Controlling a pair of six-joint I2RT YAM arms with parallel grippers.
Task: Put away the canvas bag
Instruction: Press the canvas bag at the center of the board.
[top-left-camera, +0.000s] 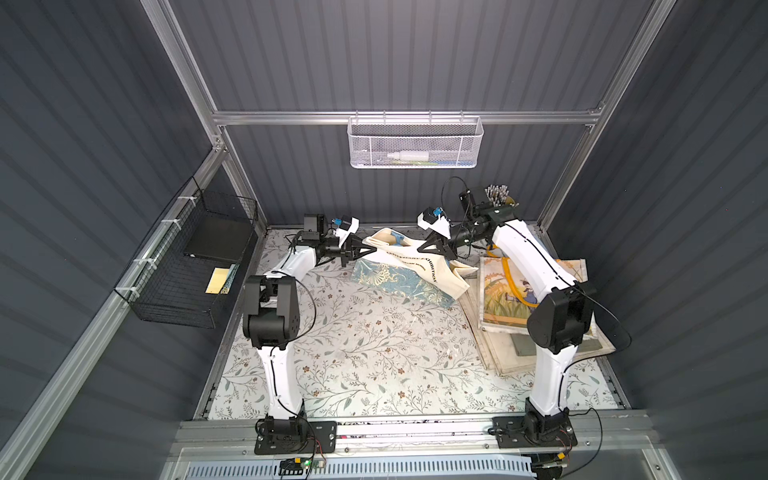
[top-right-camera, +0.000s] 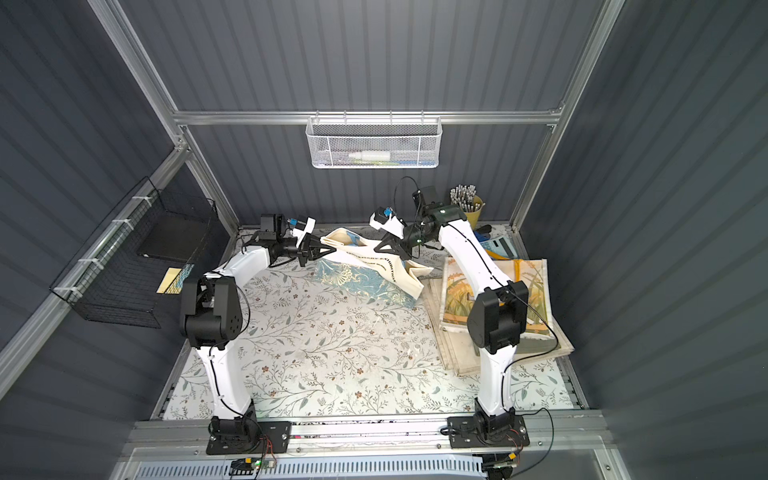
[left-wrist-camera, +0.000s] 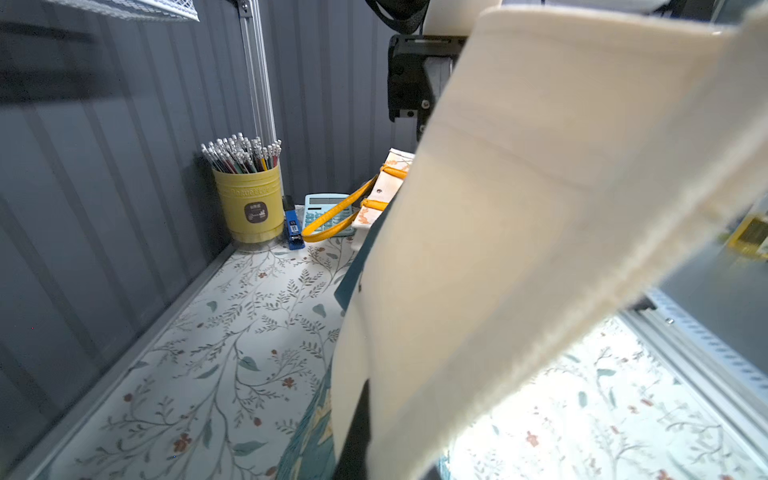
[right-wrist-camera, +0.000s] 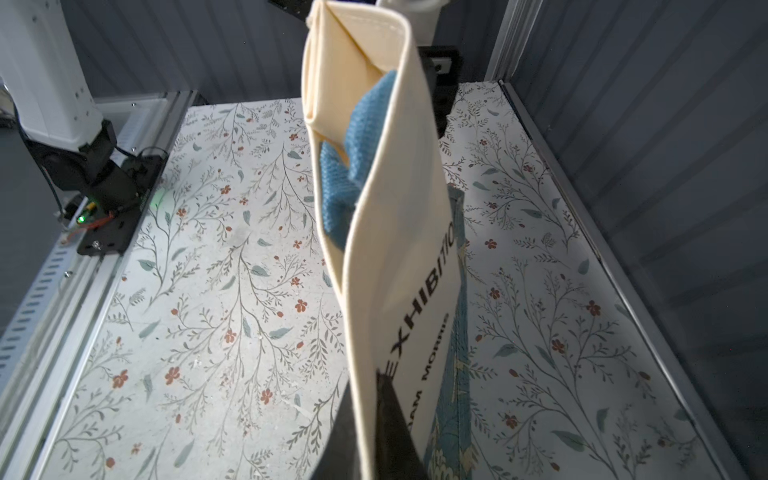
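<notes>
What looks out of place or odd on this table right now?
The canvas bag hangs crumpled between the left end effector and the right end effector. Its bottom sags onto the table, and bunched blue fabric sits inside its open mouth. Nothing looks spilled or damaged.

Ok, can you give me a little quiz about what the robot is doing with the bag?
1. True or false: the left end effector and the right end effector are both shut on the canvas bag.
2. What colour is the cloth tucked inside the bag? A red, B blue, C green.
3. What stands in the yellow cup at the back of the table?

Key: 1 true. 2 B. 3 pencils.
</notes>
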